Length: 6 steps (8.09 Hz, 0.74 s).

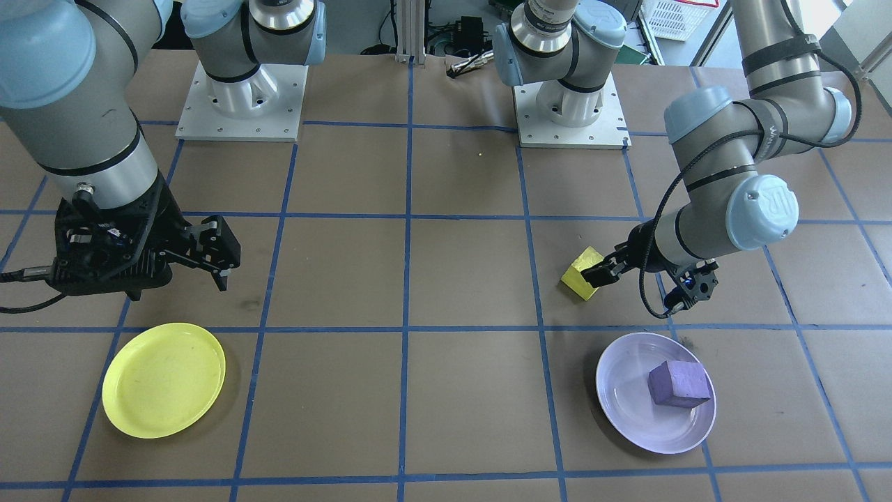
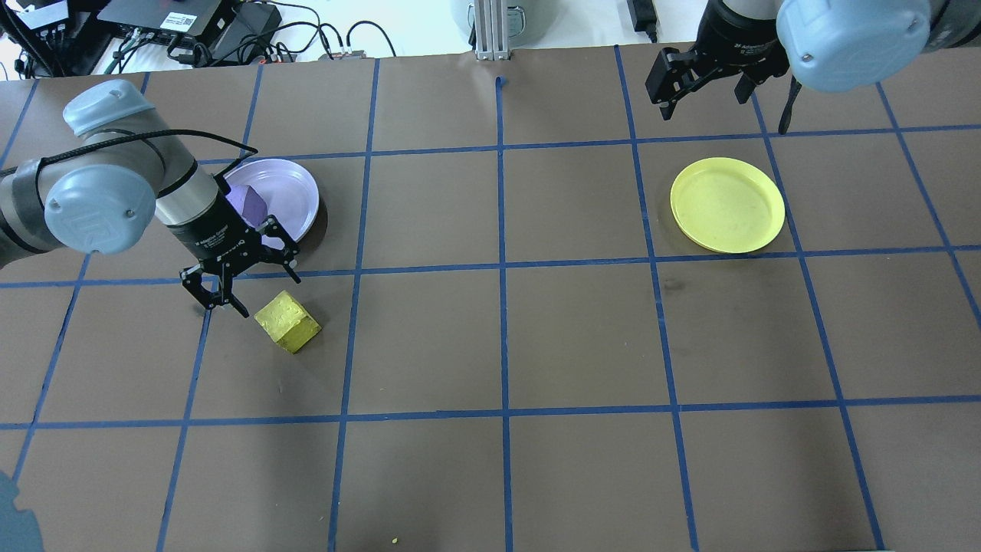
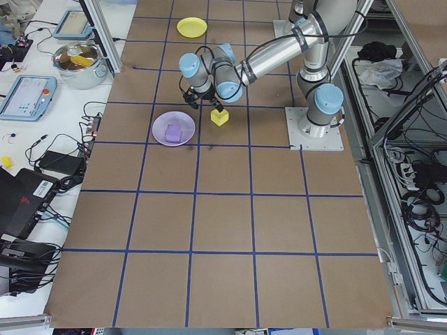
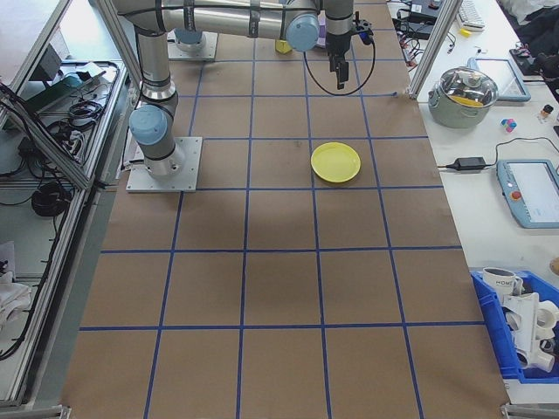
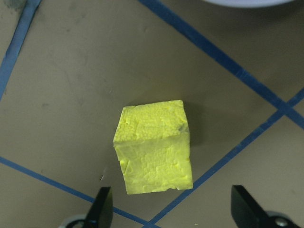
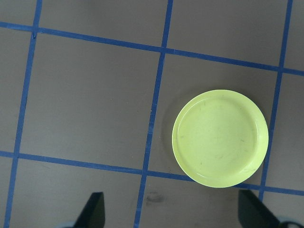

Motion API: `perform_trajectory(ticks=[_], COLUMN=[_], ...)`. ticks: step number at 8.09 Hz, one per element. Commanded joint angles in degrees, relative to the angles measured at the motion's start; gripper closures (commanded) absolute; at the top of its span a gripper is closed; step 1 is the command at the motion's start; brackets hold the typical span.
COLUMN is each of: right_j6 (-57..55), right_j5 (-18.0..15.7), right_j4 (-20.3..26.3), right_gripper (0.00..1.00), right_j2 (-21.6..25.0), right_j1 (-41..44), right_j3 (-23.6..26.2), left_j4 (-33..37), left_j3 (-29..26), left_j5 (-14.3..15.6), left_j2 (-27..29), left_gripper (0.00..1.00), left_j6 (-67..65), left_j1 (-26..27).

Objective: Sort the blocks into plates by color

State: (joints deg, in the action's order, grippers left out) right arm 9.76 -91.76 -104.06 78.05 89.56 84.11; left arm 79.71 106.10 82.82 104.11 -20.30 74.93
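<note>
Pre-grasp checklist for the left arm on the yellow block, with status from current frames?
1. Left gripper open: ok, fingers spread in the overhead and wrist views.
2. Yellow block between the fingers: not ok, in the overhead and left wrist views it sits beside the fingertips, not between them.
3. Block free on the table: ok, nothing touches it in the left wrist view.
4. Purple block sorted: ok, it lies in the lavender plate.
5. Yellow plate empty: ok.
6. Right gripper clear of the yellow plate: ok, open and held well above the table beside it.
</note>
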Motion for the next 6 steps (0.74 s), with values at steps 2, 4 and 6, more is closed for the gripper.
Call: perform_trajectory(ticks=[2, 4, 6], right_j6=[0.00, 0.00, 0.00], right_j5=[0.00, 0.09, 0.09], right_j4=[0.00, 0.08, 0.09], right_gripper=[0.00, 0.00, 0.00], right_j2=[0.00, 0.00, 0.00], right_j1=[0.00, 0.00, 0.00], right_j3=[0.00, 0.00, 0.00], left_j4=[1.68, 0.98, 0.97], left_j3=[3.06, 3.06, 3.06], left_j5=[0.59, 0.59, 0.68], left_j2=[1.61, 3.55, 3.21], left_gripper=[0.04, 0.07, 0.07], left_j6=[0.70, 1.22, 1.14], left_j1=[-2.67, -2.77, -2.68])
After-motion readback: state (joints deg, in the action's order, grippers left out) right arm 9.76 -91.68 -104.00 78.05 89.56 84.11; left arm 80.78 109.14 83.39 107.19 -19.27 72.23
